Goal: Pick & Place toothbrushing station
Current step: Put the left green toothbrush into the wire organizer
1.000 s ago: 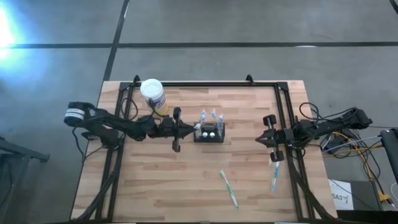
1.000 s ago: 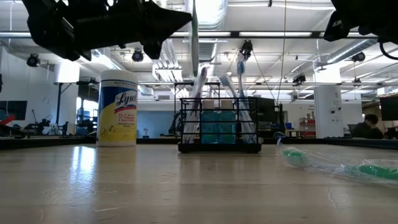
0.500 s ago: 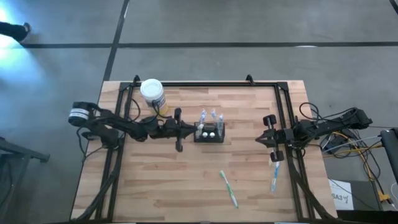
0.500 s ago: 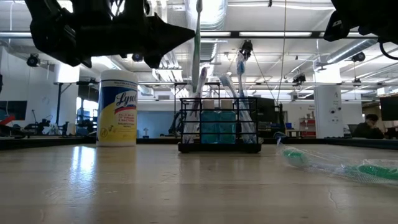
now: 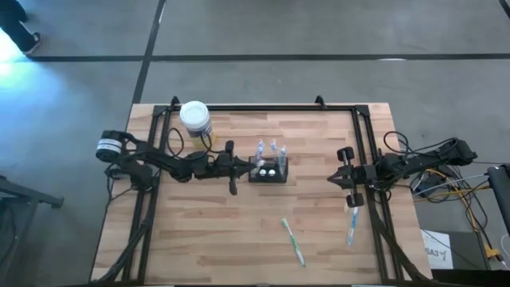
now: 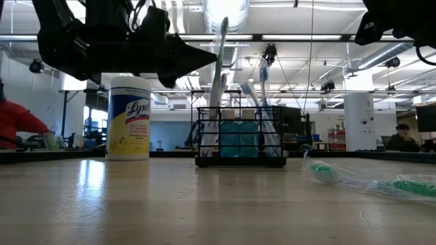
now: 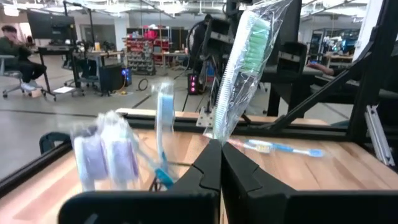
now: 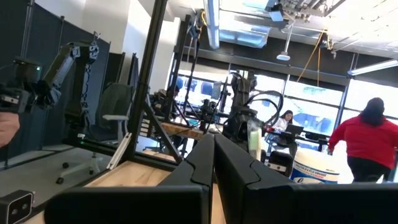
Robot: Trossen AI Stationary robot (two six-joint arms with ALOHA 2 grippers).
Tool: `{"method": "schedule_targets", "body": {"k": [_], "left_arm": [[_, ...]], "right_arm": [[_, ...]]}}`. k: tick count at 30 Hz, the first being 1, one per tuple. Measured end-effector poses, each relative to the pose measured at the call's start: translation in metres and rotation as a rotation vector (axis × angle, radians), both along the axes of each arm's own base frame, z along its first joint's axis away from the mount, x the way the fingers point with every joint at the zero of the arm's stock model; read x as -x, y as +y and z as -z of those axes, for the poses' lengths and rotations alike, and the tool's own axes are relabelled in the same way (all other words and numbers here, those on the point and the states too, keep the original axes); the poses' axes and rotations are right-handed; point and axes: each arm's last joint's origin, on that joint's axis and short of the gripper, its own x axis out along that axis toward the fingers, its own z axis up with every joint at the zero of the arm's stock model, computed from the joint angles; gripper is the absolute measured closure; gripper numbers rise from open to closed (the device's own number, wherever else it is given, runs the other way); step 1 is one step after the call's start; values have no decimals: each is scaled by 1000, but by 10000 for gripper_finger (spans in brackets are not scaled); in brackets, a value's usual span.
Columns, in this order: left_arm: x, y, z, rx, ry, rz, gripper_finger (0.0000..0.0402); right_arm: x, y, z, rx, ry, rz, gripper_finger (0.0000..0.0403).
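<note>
The black slotted holder (image 5: 268, 171) stands mid-table with several wrapped toothbrushes upright in it; it also shows in the low view (image 6: 240, 139). My left gripper (image 5: 237, 166) is at the holder's left end, shut on a green toothbrush in clear wrap (image 6: 219, 68). The brush stands nearly upright over that end, and I cannot tell whether its lower end is inside the holder. My right gripper (image 5: 344, 177) is shut and empty, above the table near its right edge. My left gripper pinches the wrapped green toothbrush between its two fingertips on the handle (image 7: 216, 135), below the bristle head (image 7: 249, 43). The fingers lie level, come from the table's left and cross the brush. The brush stands almost upright, head up, its lower part hidden behind the fingers.
A white-lidded wipes jar (image 5: 195, 118) stands at the far left, behind my left arm. A green toothbrush (image 5: 292, 241) lies near the front edge, and a blue one (image 5: 351, 227) lies at the right. Black frame rails (image 5: 366, 143) run along the table's sides and back.
My left gripper has moved toward the table's right, up to the holder, and has gone down a little. The green toothbrush has come down with it, still upright, and now stands over the holder's left end.
</note>
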Motion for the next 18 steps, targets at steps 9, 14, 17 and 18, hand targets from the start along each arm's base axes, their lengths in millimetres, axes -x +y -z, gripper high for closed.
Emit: {"method": "schedule_targets", "body": {"k": [9, 14, 17, 18], "left_arm": [[-5, 1, 19, 10, 70, -35, 401], [-7, 2, 26, 16, 95, -42, 401], [-8, 3, 32, 20, 115, -61, 401], [-8, 3, 34, 20, 122, -64, 401]], "right_arm": [[0, 0, 0, 0, 0, 0, 394], [0, 0, 0, 0, 0, 0, 394], [0, 0, 0, 0, 0, 0, 394], [0, 0, 0, 0, 0, 0, 394]]}}
